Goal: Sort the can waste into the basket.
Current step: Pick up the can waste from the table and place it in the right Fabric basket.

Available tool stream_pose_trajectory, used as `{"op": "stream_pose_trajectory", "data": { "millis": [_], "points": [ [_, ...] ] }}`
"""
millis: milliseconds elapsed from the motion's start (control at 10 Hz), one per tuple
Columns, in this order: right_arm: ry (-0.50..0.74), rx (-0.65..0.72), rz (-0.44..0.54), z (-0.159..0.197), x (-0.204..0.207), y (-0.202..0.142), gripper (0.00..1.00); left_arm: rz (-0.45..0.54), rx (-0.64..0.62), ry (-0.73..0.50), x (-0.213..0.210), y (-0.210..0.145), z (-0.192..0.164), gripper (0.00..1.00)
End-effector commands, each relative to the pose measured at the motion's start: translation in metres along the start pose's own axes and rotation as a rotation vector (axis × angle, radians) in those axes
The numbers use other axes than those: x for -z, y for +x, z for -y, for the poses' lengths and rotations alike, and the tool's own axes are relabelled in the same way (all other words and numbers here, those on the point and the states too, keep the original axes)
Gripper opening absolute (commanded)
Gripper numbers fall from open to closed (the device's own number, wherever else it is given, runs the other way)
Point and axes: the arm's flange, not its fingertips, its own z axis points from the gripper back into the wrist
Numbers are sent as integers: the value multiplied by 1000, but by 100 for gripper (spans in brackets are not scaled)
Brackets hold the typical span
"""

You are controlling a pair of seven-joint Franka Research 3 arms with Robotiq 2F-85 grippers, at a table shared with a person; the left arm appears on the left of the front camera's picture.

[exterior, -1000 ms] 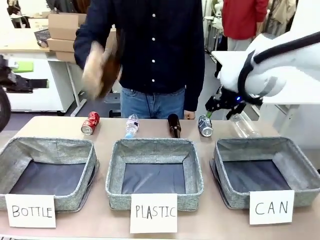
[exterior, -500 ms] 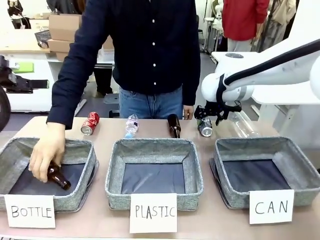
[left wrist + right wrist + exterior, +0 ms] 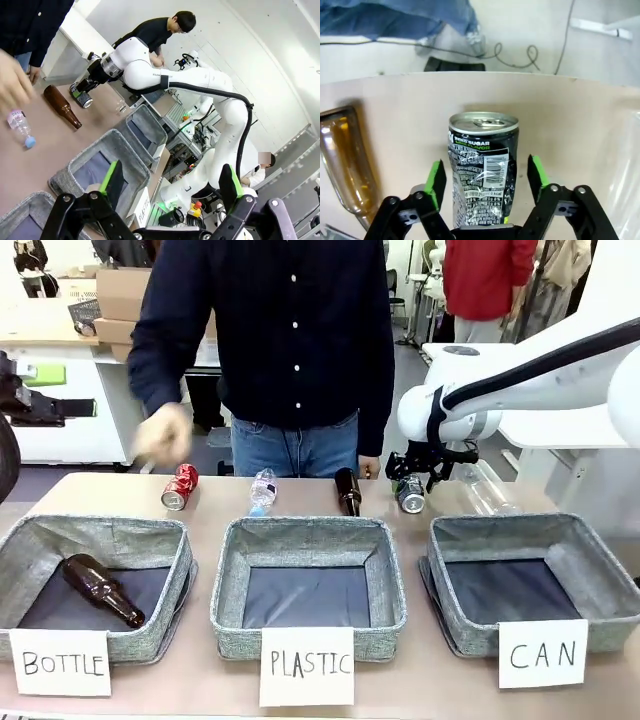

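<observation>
Right wrist: gripper [image 3: 486, 172] straddles dark can [image 3: 483, 150], side gaps.

The dark can [image 3: 483, 165] is thin metal, its printed skin glossy and crinkled and its lid bare and brushed, on a pale, smooth, matt wood-look surface [image 3: 580, 120]. The CAN basket [image 3: 466, 632] is coarse grey woven cloth with a smoother dark lining, fronted by a matt white paper card [image 3: 543, 653]. The brown bottle [image 3: 103, 589] is glossy glass.
</observation>
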Motion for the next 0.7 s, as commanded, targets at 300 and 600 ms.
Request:
{"op": "stream_pose_trajectory", "data": {
  "millis": [300,600],
  "points": [
    [-7,15,-44,-4,-1,1,0,14,23,-17,2,1,0,100],
    [-16,23,-28,-5,-7,0,41,14,23,-17,2,1,0,100]
  ]
}}
